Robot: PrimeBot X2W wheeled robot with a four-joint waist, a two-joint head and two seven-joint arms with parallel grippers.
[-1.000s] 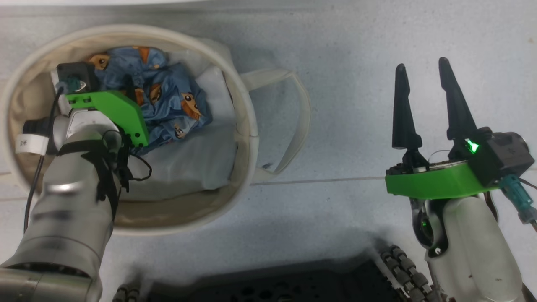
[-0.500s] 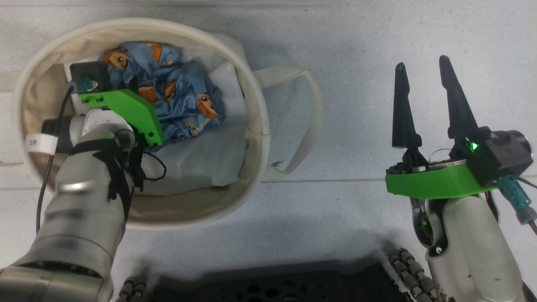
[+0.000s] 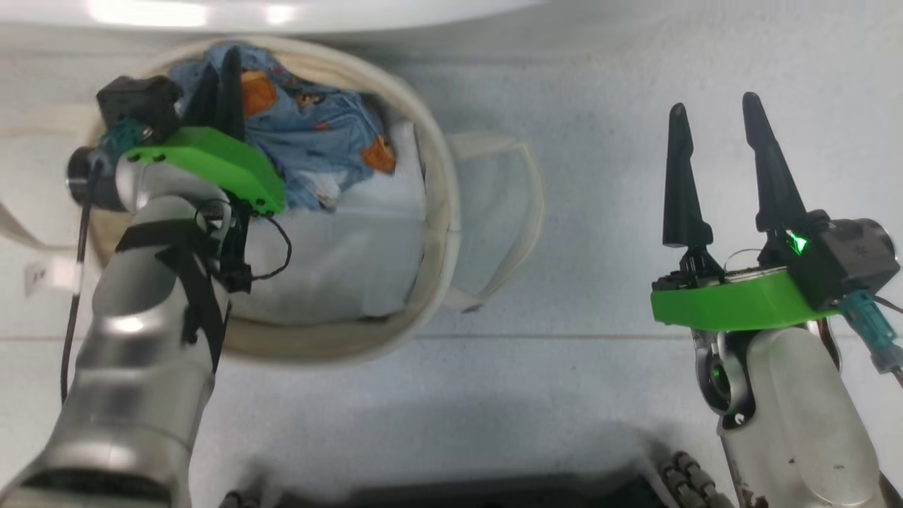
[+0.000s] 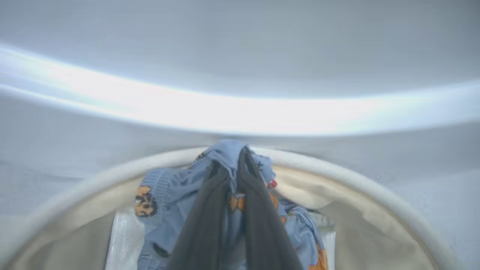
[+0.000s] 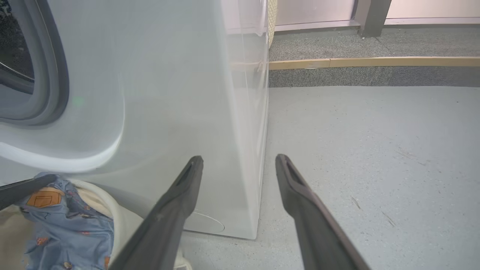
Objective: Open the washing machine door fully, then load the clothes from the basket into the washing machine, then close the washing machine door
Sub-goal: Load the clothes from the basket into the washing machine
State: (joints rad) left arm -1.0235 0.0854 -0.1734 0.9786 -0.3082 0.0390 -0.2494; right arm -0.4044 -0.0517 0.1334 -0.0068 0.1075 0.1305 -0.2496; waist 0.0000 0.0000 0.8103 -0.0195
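- Tag [image 3: 42, 275] on the left arm's cable: white, writing too blurred to read.
- Nearest, the right gripper [image 3: 714, 106] hangs over bare grey floor [image 3: 600, 176], fingers spread wide, holding nothing, well apart from the basket [image 3: 441, 212].
- The basket is a round cream canvas tub on the floor, one looped handle [image 3: 537, 204] toward the right gripper.
- In it, on the near side, lies a flat white sheet [image 3: 338, 261]; at the far side the clothes [image 3: 317, 134] bunch against the rim.
- The clothes: crumpled light-blue cloth with orange-brown cartoon prints.
- The left gripper [image 4: 230, 159] reaches into the basket, fingers pinched narrow on a fold of the blue cloth, which peaks at about rim height.
- Just behind the basket stands the washer [image 5: 168, 93]: white, glossy, a grey seal [image 5: 56, 75] round its dark opening.
- Farthest, a wooden strip [image 5: 375, 62] crosses the floor.
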